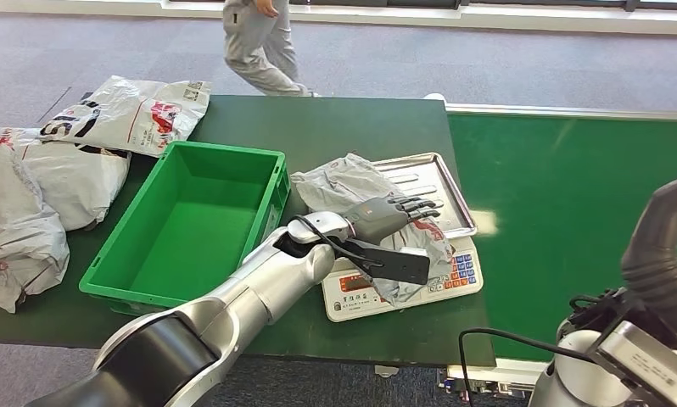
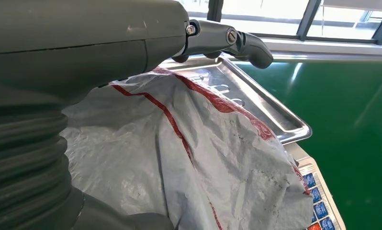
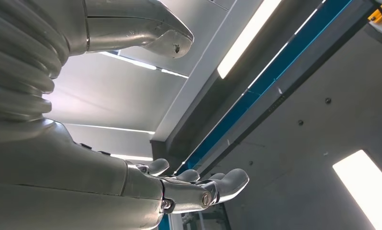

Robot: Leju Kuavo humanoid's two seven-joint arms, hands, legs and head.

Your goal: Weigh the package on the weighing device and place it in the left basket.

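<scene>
A: Where is the package [image 1: 365, 199] seen?

B: It is laid on the scale [image 1: 420, 246], a grey crumpled bag with red print, spread over the steel pan [image 1: 441, 182] and draped down over part of the keypad [image 1: 462, 271]. In the left wrist view the bag [image 2: 189, 158] is seen lying across the pan [image 2: 270, 108], with the blue keys [image 2: 318, 201] just beside its edge.

A: And the left hand [image 1: 386, 216]?

B: It is stretched out flat over the package, fingers [image 1: 420, 205] extended toward the pan. The bag is not grasped; no pinch is shown.

A: The right hand [image 3: 198, 189]?

B: It is turned up toward the ceiling, fingers apart, nothing held.

A: The basket [image 1: 191, 225]?

B: A green basket is set just left of the scale on the dark table [image 1: 344, 127]. More bags [image 1: 72, 161] are piled at the far left, and a person [image 1: 259, 42] is seen beyond the table.
</scene>
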